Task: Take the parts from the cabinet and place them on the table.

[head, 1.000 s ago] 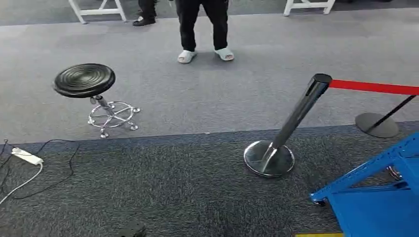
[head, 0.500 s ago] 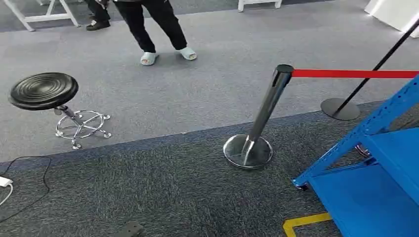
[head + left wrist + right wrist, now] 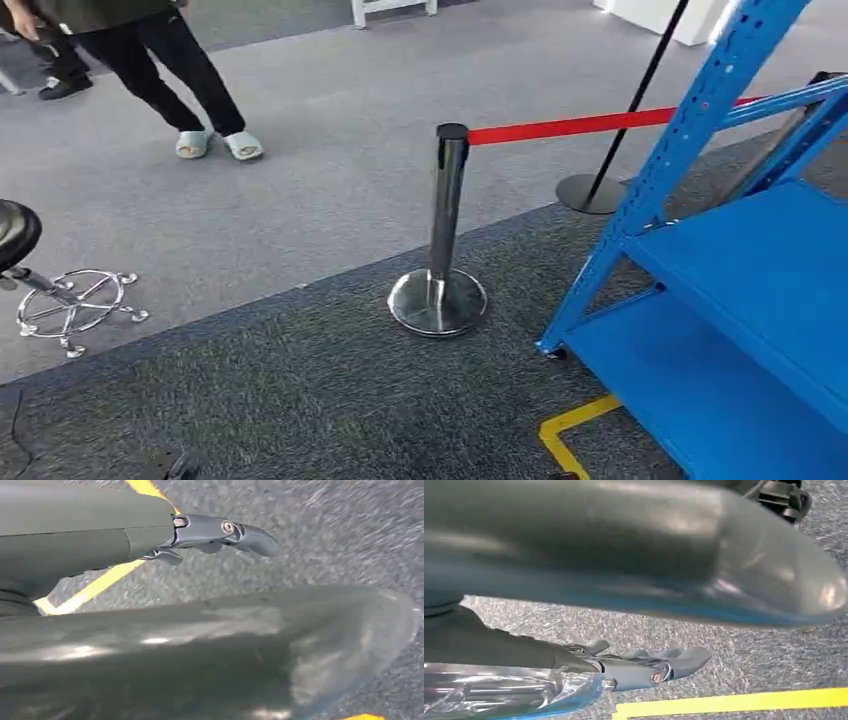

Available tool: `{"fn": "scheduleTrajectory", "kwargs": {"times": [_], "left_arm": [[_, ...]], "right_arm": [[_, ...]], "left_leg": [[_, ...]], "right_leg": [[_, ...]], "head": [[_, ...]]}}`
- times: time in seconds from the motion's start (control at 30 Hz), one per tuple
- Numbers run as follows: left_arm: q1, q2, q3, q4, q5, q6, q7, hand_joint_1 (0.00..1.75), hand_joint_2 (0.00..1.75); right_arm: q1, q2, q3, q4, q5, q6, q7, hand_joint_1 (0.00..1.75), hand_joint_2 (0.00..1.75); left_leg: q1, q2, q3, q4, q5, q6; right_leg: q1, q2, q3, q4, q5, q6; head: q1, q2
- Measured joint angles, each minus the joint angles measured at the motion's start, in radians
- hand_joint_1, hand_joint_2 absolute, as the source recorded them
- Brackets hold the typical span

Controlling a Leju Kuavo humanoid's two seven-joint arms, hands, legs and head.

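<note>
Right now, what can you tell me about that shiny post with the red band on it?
The post is a polished, mirror-like metal pole with a black cap, standing upright on a round chrome base. The base rests on the dark carpet near its edge. A red belt runs from the cap toward the blue rack.

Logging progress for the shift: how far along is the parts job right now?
Nothing shows as delivered: no parts or table are in view. Both hands, left hand and right hand, hang above the carpet holding nothing. The head view faces the blue rack beside a barrier post. That fits either heading off to fetch or coming back after a drop-off.
</note>
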Motion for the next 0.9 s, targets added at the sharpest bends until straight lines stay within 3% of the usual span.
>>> {"fn": "scheduleTrajectory", "kwargs": {"times": [0.1, 0.13, 0.17, 0.2, 0.23, 0.3, 0.33, 0.37, 0.43, 0.47, 0.5, 0.53, 0.63, 0.67, 0.7, 0.73, 0.8, 0.83, 0.87, 0.9], "left_arm": [[-0.001, 0.006, 0.011, 0.000, 0.003, 0.009, 0.010, 0.00, 0.00], [-0.004, 0.008, 0.014, 0.000, 0.018, 0.015, 0.023, 0.00, 0.00], [-0.009, 0.014, 0.022, 0.000, 0.032, 0.019, 0.036, 0.00, 0.00], [-0.011, 0.017, 0.034, 0.000, 0.044, 0.023, 0.043, 0.00, 0.00], [-0.009, 0.023, 0.042, 0.000, 0.053, 0.024, 0.048, 0.00, 0.00], [-0.002, 0.034, 0.050, 0.000, 0.036, 0.027, 0.047, 0.00, 0.00], [-0.001, 0.044, 0.049, 0.000, 0.012, 0.026, 0.039, 0.00, 0.00], [-0.002, 0.054, 0.045, 0.002, -0.014, 0.025, 0.032, 0.00, 0.00], [-0.001, 0.080, 0.032, 0.005, -0.053, 0.028, 0.025, 0.00, 0.00], [0.001, 0.094, 0.027, 0.007, -0.073, 0.036, 0.017, 0.00, 0.00], [0.002, 0.112, 0.016, 0.009, -0.098, 0.050, 0.004, 0.00, 0.00], [0.003, 0.124, 0.004, 0.012, -0.117, 0.060, -0.009, 0.00, 0.00], [-0.002, 0.157, -0.026, 0.021, -0.140, 0.076, -0.020, 0.00, 0.00], [-0.004, 0.166, -0.031, 0.024, -0.140, 0.077, -0.019, 0.00, 0.00], [-0.006, 0.169, -0.038, 0.029, -0.140, 0.075, -0.018, 0.00, 0.00], [-0.003, 0.170, -0.041, 0.032, -0.140, 0.075, -0.014, 0.00, 0.00], [0.004, 0.177, -0.041, 0.035, -0.140, 0.075, -0.013, 0.00, 0.00], [0.005, 0.177, -0.042, 0.038, -0.140, 0.075, -0.013, 0.00, 0.00], [0.005, 0.178, -0.042, 0.040, -0.140, 0.075, -0.013, 0.00, 0.00], [0.004, 0.179, -0.042, 0.040, -0.140, 0.075, -0.013, 0.00, 0.00]], "right_arm": [[0.006, 0.000, 0.004, -0.004, 0.003, 0.009, -0.007, 0.00, 0.00], [0.006, -0.001, 0.004, -0.004, 0.002, 0.022, -0.011, 0.00, 0.00], [0.006, -0.002, 0.003, -0.004, -0.002, 0.035, -0.012, 0.00, 0.00], [0.004, -0.002, 0.003, -0.004, -0.006, 0.043, -0.014, 0.00, 0.00], [0.004, -0.002, 0.003, -0.004, -0.009, 0.048, -0.015, 0.00, 0.00], [0.004, -0.003, 0.002, -0.004, -0.027, 0.058, -0.020, 0.00, 0.00], [0.004, -0.003, -0.003, -0.004, -0.042, 0.064, -0.029, 0.00, 0.00], [0.005, -0.003, -0.008, -0.003, -0.053, 0.066, -0.037, 0.00, 0.00], [0.006, -0.003, -0.020, -0.003, -0.071, 0.068, -0.058, 0.00, 0.00], [0.007, -0.003, -0.026, -0.002, -0.075, 0.075, -0.061, 0.00, 0.00], [0.005, -0.003, -0.034, 0.003, -0.079, 0.085, -0.059, 0.00, 0.00], [0.005, -0.003, -0.040, 0.007, -0.084, 0.093, -0.056, 0.00, 0.00], [0.007, -0.003, -0.067, 0.020, -0.093, 0.099, -0.040, 0.00, 0.00], [0.007, -0.002, -0.074, 0.021, -0.093, 0.100, -0.039, 0.00, 0.00], [0.006, -0.002, -0.082, 0.022, -0.093, 0.101, -0.038, 0.00, 0.00], [0.002, -0.002, -0.087, 0.023, -0.093, 0.103, -0.038, 0.00, 0.00], [0.002, -0.002, -0.092, 0.027, -0.093, 0.106, -0.036, 0.00, 0.00], [0.003, -0.002, -0.097, 0.029, -0.093, 0.106, -0.034, 0.00, 0.00], [0.003, -0.002, -0.103, 0.030, -0.093, 0.106, -0.032, 0.00, 0.00], [0.003, -0.002, -0.104, 0.030, -0.093, 0.107, -0.032, 0.00, 0.00]], "left_leg": [[-0.009, 0.031, -0.006, 0.007, 0.001, 0.026], [-0.003, 0.048, -0.005, 0.001, 0.007, 0.036], [-0.003, 0.063, -0.004, 0.000, 0.010, 0.044], [-0.005, 0.073, -0.005, 0.000, 0.009, 0.053], [-0.009, 0.088, -0.004, 0.000, 0.007, 0.055], [-0.015, 0.123, -0.004, 0.000, 0.006, 0.057], [-0.016, 0.138, -0.004, 0.000, 0.006, 0.057], [-0.016, 0.150, -0.003, 0.000, 0.004, 0.056], [-0.015, 0.175, 0.005, 0.001, -0.001, 0.049], [-0.015, 0.186, 0.011, 0.002, -0.005, 0.043], [-0.023, 0.193, 0.013, 0.005, -0.011, 0.035], [-0.023, 0.200, 0.017, 0.006, -0.013, 0.029], [-0.018, 0.226, 0.026, -0.003, -0.011, 0.012], [-0.013, 0.203, 0.025, 0.001, -0.019, 0.004], [-0.013, 0.151, 0.011, 0.035, -0.047, 0.001], [-0.013, 0.126, -0.027, 0.114, -0.094, -0.001], [-0.013, 0.113, -0.113, 0.284, -0.163, -0.003], [-0.013, 0.111, -0.140, 0.328, -0.168, -0.003], [-0.013, 0.111, -0.142, 0.320, -0.145, -0.002], [-0.011, 0.110, -0.121, 0.268, -0.101, -0.001]], "right_leg": [[-0.010, 0.033, -0.014, -0.018, 0.015, 0.022], [-0.011, 0.046, -0.017, -0.019, 0.017, 0.028], [-0.007, 0.004, -0.022, -0.002, 0.004, 0.027], [-0.001, -0.056, -0.045, 0.047, -0.034, 0.028], [0.000, -0.092, -0.080, 0.125, -0.080, 0.031], [-0.002, -0.117, -0.157, 0.292, -0.152, 0.031], [-0.002, -0.119, -0.167, 0.318, -0.154, 0.032], [-0.002, -0.120, -0.153, 0.297, -0.136, 0.031], [-0.002, -0.137, -0.055, 0.131, -0.058, 0.028], [-0.001, -0.171, 0.003, 0.036, -0.026, 0.027], [0.002, -0.201, 0.018, 0.006, -0.030, 0.021], [0.002, -0.182, 0.021, 0.004, -0.024, 0.012], [0.007, -0.152, 0.013, 0.003, -0.021, -0.007], [0.000, -0.141, 0.016, -0.003, -0.016, -0.015], [-0.001, -0.133, 0.015, -0.004, -0.013, -0.020], [-0.001, -0.122, 0.012, -0.004, -0.012, -0.024], [0.000, -0.095, 0.009, -0.003, -0.012, -0.026], [0.000, -0.082, 0.008, -0.003, -0.011, -0.026], [-0.001, -0.067, 0.009, -0.003, -0.010, -0.025], [-0.002, -0.053, 0.010, -0.003, -0.009, -0.024]], "head": [[0.002, 0.000], [0.000, 0.000], [0.003, 0.000], [0.011, 0.000], [0.015, 0.000], [0.014, 0.000], [0.015, 0.000], [0.015, 0.000], [0.015, 0.000], [0.015, 0.000], [0.016, 0.000], [0.012, 0.000], [0.013, 0.000], [0.012, 0.000], [0.006, 0.000], [0.005, 0.000], [0.005, 0.000], [0.003, 0.000], [0.004, 0.000], [0.004, 0.000]]}}
